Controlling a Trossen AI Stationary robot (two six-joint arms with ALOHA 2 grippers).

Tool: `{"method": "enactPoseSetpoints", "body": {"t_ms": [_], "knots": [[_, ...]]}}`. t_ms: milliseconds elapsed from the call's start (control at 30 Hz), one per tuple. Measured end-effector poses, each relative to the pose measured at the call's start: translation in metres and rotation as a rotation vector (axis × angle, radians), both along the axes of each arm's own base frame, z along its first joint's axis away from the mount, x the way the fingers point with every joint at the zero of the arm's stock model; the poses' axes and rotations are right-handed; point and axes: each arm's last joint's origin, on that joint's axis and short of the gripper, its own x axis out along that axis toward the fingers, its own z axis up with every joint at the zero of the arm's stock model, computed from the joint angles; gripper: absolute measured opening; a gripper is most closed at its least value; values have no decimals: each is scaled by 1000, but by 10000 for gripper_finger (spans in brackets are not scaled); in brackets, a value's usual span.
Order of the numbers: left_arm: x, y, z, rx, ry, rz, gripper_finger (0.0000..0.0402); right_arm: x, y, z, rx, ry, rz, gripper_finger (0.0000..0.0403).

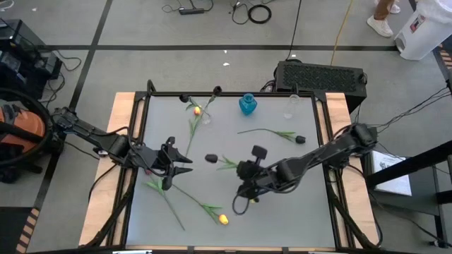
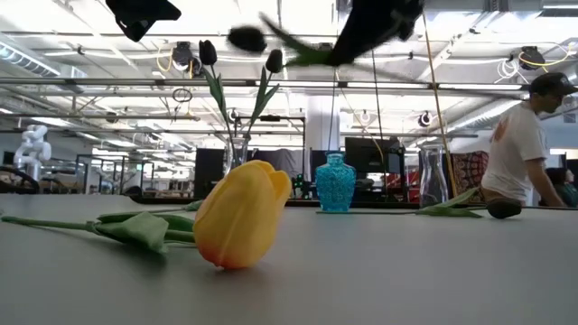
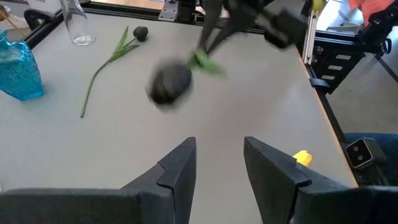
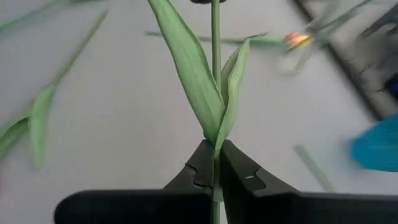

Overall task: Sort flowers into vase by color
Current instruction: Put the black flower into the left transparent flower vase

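Fingers [image 4: 198,167] of the right gripper [image 4: 214,163] are pinching together on the green stem of a black tulip [image 1: 212,159], just below its two leaves, and are holding it up off the grey surface [image 1: 296,204] near the middle. Its dark bud is pointing left, toward the left gripper [image 1: 185,165], whose fingers [image 3: 177,168] are standing apart with nothing between them, over the left part of the surface.

Around them, other flowers are lying flat: a yellow tulip [image 1: 223,219] at the near edge with its stem running up to the left, and a second black tulip [image 1: 300,140] to the right of centre. A yellow-and-red tulip [image 1: 197,110] is lying by the far edge, beside a clear vase [image 2: 237,152] that is holding two black tulips [image 2: 209,52]. A blue vase [image 1: 247,104] is standing at the far middle, with another clear vase [image 1: 292,106] to its right. A person [image 2: 517,144] is standing in the room beyond the surface.
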Motion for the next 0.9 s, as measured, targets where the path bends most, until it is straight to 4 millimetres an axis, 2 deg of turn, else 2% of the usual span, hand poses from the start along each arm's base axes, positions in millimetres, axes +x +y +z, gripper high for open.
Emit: {"method": "enactPoseSetpoints", "body": {"t_ms": [200,567,733,900], "knots": [[0,0,0,2,0,0,141,-33,-4,39,-85,-57,-7,0],[0,0,0,13,-1,-5,141,-100,-7,79,-197,-131,-88,0],[0,0,0,13,-1,-5,141,-133,-8,84,-241,-189,-144,0],[0,0,0,18,-2,-7,141,-161,-10,62,-251,-284,-166,0]]}}
